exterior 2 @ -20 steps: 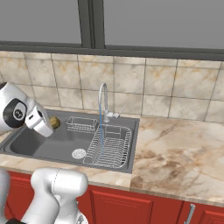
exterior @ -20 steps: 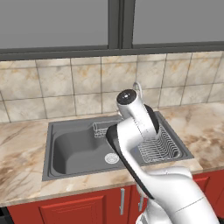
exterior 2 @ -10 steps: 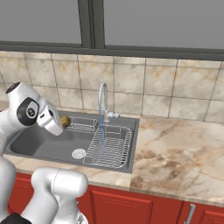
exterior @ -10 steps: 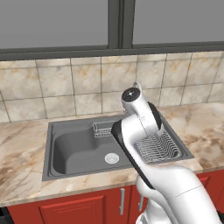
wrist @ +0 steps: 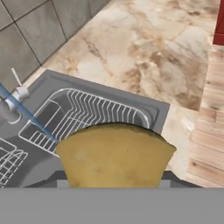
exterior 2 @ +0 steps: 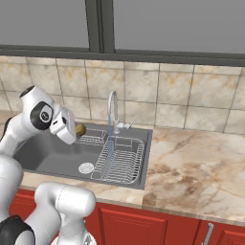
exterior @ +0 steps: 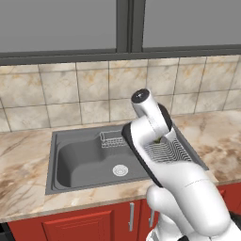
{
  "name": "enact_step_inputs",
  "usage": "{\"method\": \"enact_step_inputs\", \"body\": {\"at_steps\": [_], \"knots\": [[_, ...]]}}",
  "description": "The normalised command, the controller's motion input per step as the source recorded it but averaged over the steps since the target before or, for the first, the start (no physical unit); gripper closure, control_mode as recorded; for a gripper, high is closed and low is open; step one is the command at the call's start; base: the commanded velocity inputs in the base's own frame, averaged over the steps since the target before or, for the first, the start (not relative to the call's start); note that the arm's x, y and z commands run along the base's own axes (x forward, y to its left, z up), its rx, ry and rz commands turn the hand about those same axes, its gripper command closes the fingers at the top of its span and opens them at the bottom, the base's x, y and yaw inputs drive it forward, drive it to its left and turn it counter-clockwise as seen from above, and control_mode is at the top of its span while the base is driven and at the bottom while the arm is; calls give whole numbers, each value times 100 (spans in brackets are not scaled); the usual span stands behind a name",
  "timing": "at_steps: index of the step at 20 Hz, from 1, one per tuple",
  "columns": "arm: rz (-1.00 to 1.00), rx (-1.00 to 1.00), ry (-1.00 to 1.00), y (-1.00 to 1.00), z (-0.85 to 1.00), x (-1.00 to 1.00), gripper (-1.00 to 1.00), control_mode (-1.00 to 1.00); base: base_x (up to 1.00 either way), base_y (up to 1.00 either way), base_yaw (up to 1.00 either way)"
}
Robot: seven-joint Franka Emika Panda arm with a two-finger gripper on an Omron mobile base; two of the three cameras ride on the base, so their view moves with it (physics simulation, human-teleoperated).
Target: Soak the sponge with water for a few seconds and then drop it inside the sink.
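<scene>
Marble counter with the sink set into it.

I see a beige-veined marble counter (exterior 2: 191, 167) running under the tiled wall, above red cabinet fronts (exterior 2: 158, 225). The dark grey sink (exterior: 77, 162) is sunk into it, round silver drain (exterior: 120, 170) on the basin floor. A wire dish rack (exterior 2: 122, 160) sits in the sink's right part, a small wire basket (exterior: 112, 139) at the back edge. The curved faucet (exterior 2: 113, 107) rises from the rim behind the rack.
</scene>
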Motion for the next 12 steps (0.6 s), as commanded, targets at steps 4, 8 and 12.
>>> {"method": "enact_step_inputs", "body": {"at_steps": [4, 8, 12], "knots": [[-10, 0, 0, -16, 0, 20, 100, -100, 0, 0, 0], [-7, 0, 0, -10, -4, 15, 100, -100, 0, 0, 0], [-4, 0, 0, -3, -6, 5, 100, -100, 0, 0, 0]]}}
